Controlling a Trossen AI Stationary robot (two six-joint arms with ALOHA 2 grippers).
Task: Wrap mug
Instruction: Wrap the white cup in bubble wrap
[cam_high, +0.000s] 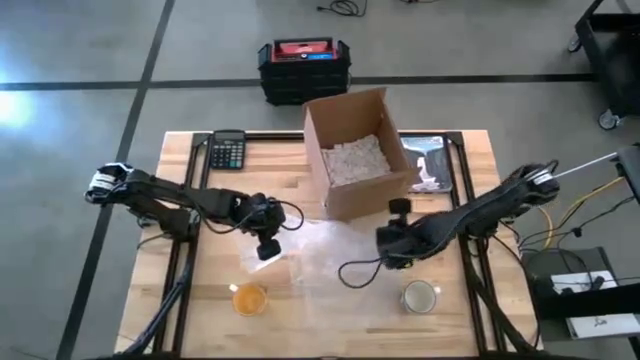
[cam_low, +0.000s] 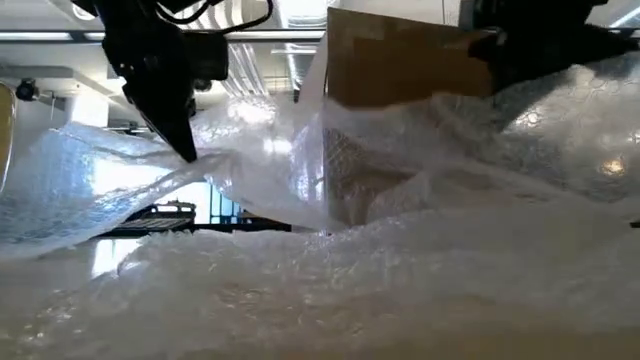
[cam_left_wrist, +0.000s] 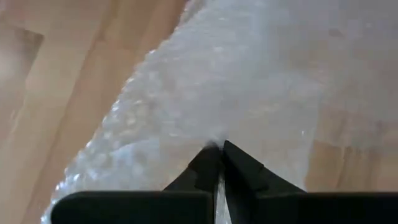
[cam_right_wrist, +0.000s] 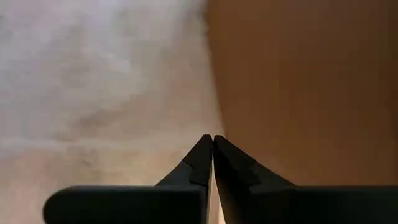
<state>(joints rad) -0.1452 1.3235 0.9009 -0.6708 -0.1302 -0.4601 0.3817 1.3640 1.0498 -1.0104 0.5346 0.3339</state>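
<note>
Two mugs (cam_high: 250, 299) (cam_high: 420, 297), one bubble wrap (cam_high: 320, 252).

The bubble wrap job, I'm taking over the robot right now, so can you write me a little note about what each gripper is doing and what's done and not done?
Left gripper: shut on the bubble wrap, pinching its edge and lifting it off the table.
Right gripper: fingers pressed together at the sheet's other side, near the cardboard box; whether wrap is caught between them isn't clear.
Things: the sheet lies in the table's middle. An orange mug stands in front of the left arm, a pale mug in front of the right arm; both are off the sheet.
Done: sheet grabbed.
Left: put a mug on the sheet and wrap it.
</note>
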